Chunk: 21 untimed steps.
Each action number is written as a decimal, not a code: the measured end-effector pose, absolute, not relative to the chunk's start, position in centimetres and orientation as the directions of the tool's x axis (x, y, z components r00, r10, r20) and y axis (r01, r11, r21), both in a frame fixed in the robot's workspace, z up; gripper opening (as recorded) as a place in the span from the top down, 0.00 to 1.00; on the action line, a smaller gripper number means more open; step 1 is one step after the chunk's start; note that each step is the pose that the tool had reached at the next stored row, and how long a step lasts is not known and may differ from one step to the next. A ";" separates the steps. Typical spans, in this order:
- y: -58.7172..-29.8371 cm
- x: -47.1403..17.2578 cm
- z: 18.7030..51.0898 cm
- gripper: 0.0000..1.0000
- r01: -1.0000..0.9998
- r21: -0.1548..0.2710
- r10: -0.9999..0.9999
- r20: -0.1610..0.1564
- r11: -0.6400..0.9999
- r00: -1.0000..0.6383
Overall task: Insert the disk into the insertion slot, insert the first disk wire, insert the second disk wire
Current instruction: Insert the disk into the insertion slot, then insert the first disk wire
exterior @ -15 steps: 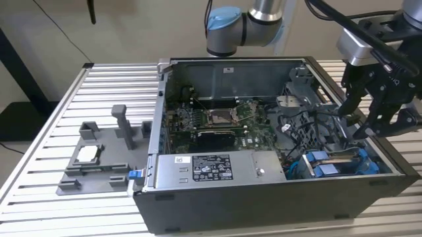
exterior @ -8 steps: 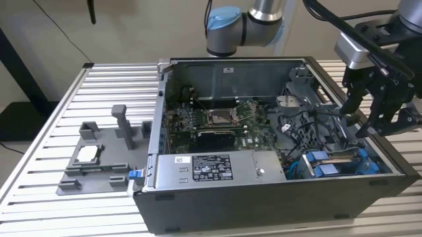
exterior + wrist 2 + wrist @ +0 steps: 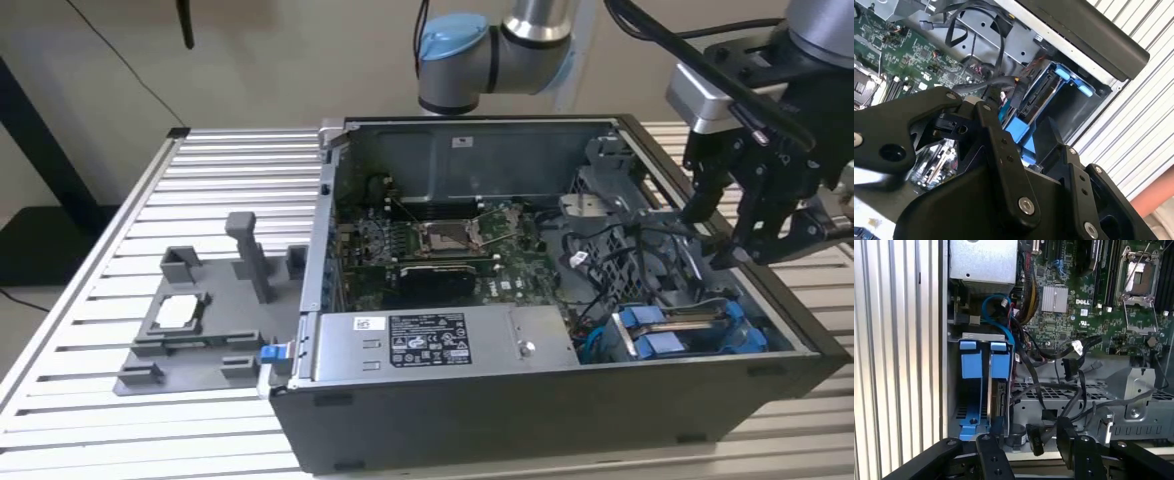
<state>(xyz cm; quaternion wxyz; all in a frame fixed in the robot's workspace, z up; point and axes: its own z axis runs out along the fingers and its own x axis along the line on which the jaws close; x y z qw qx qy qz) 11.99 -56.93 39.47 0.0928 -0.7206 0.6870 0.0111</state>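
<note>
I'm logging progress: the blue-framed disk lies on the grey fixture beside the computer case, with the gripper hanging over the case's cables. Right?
Not quite. The disk sits in the insertion slot inside the case, as the first wrist view shows; the gripper does hang over the cables.

Exterior view overlooks the case (image 3: 534,410); both wrist views closely share the insertion slot (image 3: 972,366) (image 3: 1076,107).

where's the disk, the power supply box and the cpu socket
disk (image 3: 998,401): first wrist view, its metal side
power supply box (image 3: 534,335): exterior view, labelled grey top
cpu socket (image 3: 443,238): exterior view, socket middle
</note>
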 end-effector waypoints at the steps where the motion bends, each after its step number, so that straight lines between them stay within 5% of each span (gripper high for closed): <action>1: -56.9 12.1 39.4 0.45 -0.992 -0.120 -0.988 -0.143 -0.041 0.059; 12: -56.8 12.7 39.3 0.45 -0.987 -0.144 -0.987 -0.130 -0.076 0.095; 17: -56.5 12.7 39.2 0.61 -0.986 -0.142 -0.989 -0.102 -0.091 0.106; 21: -56.0 12.7 39.3 0.61 -0.985 -0.141 -0.991 -0.074 -0.102 0.113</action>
